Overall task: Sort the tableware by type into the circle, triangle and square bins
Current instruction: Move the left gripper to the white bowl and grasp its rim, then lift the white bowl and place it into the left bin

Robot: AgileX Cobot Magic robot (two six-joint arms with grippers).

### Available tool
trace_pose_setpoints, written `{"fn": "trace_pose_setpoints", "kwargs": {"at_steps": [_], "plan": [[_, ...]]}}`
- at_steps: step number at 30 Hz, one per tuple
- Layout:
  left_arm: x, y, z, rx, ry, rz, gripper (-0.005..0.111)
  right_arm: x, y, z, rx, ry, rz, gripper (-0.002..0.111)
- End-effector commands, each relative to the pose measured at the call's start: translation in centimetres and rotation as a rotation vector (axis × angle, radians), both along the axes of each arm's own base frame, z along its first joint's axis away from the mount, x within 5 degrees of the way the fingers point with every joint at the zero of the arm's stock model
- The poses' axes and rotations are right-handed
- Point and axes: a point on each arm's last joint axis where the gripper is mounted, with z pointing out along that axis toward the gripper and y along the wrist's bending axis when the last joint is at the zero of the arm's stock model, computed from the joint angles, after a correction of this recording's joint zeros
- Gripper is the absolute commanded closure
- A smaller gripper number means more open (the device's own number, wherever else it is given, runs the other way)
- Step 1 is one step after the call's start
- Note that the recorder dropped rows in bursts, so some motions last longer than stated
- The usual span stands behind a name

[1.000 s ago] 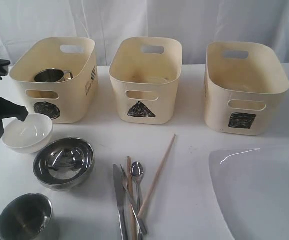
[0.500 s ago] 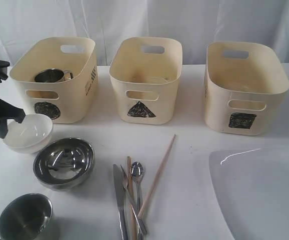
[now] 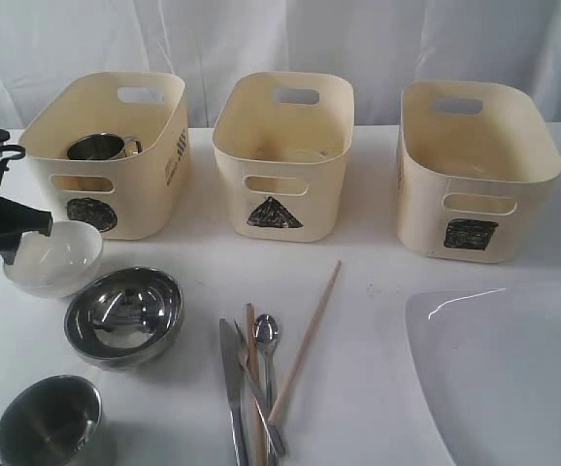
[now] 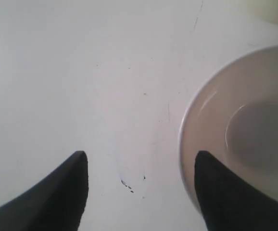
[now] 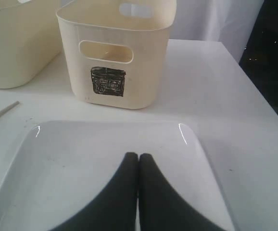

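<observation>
Two grippers, opposite states. Left gripper (image 4: 141,156): black fingers spread wide, nothing gripped. One finger sits at the rim of the small white ceramic bowl (image 4: 245,125), contact unclear; the other is over bare white table (image 4: 81,72). Near its side: shiny steel bowl (image 3: 123,316), then steel cup (image 3: 48,419). Beyond it, cream plastic tub w/ scribbled circle (image 3: 154,126), 2nd steel cup (image 3: 101,147) inside.

Right gripper (image 5: 138,156): fingers pressed together, empty, over the large white rounded-square plate (image 5: 71,159). Ahead of it, cream tub w/ black square (image 5: 144,72).

Betw. the grippers: steel knife (image 3: 232,388), steel spoon (image 3: 266,335), wooden chopsticks (image 3: 305,340). Farther back, cream tub w/ triangle (image 3: 280,165).
</observation>
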Motion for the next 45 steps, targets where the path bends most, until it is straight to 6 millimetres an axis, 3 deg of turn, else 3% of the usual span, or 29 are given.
{"fn": "trace_pose_setpoints", "kwargs": {"at_steps": [1, 6, 24, 27, 35, 41, 45], "plan": [[0.1, 0.0, -1.4, -0.001, 0.046, 0.021, 0.04, 0.0, 0.0, 0.0, 0.001, -0.011, 0.002, 0.108], [0.4, -0.2, -2.4, -0.007, 0.064, 0.022, 0.04, 0.0, 0.0, 0.0, 0.001, -0.011, 0.002, 0.108], [1.2, -0.9, -2.7, -0.087, -0.023, 0.018, 0.04, 0.0, 0.0, 0.0, 0.001, -0.011, 0.002, 0.108], [1.3, -1.0, -3.7, -0.103, 0.006, 0.033, 0.052, 0.0, 0.0, 0.0, 0.001, -0.011, 0.002, 0.108], [0.7, -0.7, -4.8, -0.059, 0.117, 0.039, 0.107, 0.0, 0.0, 0.0, 0.001, -0.011, 0.002, 0.108], [-0.3, 0.5, -3.4, 0.091, 0.191, -0.02, 0.107, 0.0, 0.0, 0.0, 0.001, -0.011, 0.002, 0.108], [-1.2, 0.9, -0.7, 0.119, 0.167, -0.017, 0.107, 0.0, 0.0, 0.0, 0.001, -0.011, 0.002, 0.108]]}}
